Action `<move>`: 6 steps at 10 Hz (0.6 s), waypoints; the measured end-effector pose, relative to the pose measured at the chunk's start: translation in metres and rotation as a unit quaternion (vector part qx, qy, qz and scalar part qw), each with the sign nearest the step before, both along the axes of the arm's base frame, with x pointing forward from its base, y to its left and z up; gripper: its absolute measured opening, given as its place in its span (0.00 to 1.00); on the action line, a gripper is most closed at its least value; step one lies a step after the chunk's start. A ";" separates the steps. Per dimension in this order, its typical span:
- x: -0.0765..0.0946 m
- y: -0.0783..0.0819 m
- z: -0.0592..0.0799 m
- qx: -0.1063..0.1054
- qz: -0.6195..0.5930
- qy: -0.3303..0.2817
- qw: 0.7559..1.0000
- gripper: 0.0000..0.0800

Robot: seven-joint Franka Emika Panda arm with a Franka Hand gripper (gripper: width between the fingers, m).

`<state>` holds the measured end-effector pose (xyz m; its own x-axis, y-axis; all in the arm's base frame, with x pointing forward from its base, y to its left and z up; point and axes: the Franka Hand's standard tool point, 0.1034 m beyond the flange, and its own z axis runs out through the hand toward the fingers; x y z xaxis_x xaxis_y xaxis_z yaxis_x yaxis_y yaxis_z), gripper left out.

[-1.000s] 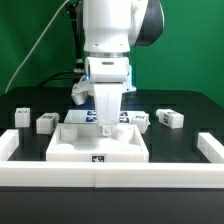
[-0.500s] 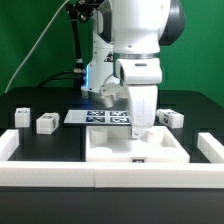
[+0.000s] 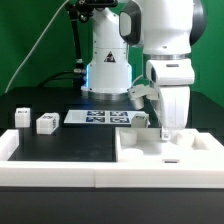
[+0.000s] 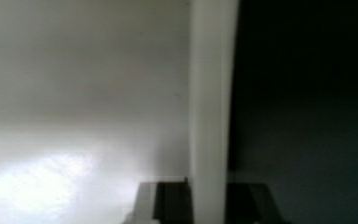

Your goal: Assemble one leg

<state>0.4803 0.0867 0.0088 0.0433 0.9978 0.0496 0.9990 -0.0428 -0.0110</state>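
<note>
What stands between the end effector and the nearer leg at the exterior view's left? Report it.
Nothing visible: the end effector grips the tray piece by its rim; bare black table lies between it and the leg.

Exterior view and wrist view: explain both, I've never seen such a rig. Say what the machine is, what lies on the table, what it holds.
This is a white robot arm with a two-finger gripper. The exterior view is shot from off the arm; the wrist view comes from a camera on the wrist. On the black table lie the marker board, a leg and another leg. The gripper is shut on the rim of a large white tray-like piece; the wrist view shows that rim as the pale strip.
</note>
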 end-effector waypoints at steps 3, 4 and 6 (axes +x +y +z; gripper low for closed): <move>0.001 0.000 0.000 -0.002 -0.010 0.004 1.000 0.07; 0.001 0.000 0.000 -0.002 -0.011 0.004 1.000 0.07; 0.002 -0.001 0.000 -0.002 -0.011 0.004 1.000 0.50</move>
